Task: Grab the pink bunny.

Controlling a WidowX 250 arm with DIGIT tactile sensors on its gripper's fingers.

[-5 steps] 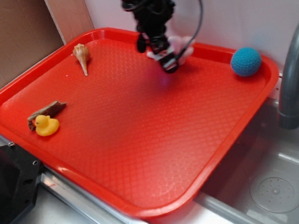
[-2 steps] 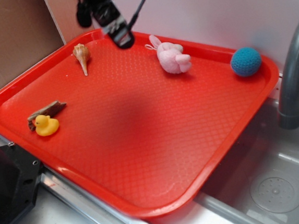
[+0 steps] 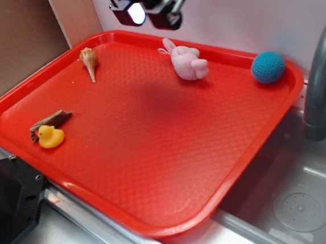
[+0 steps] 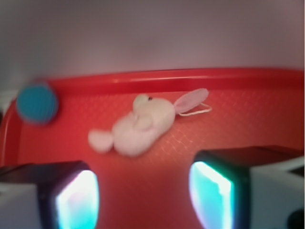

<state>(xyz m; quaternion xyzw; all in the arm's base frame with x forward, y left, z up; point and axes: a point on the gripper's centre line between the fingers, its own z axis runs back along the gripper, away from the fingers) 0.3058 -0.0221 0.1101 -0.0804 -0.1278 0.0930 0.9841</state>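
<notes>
The pink bunny (image 3: 187,61) lies on its side near the far rim of the red tray (image 3: 154,157), ears pointing left. In the wrist view the pink bunny (image 4: 143,125) lies ahead of the fingers, apart from them. My gripper (image 3: 146,12) hangs in the air above the tray's far edge, left of and above the bunny. It is open, with nothing but tray floor between its two fingers; my gripper (image 4: 143,195) shows both glowing pads wide apart.
A blue crocheted ball (image 3: 268,67) sits at the tray's far right corner. A seashell (image 3: 89,60) lies far left; a yellow duck (image 3: 50,136) and a wood piece (image 3: 51,120) lie at the left. A grey faucet (image 3: 319,80) and sink are to the right.
The gripper rose off the bunny, swung left over the tray's far edge, then came back a little to the right. The bunny stayed on the tray, uncovered.
</notes>
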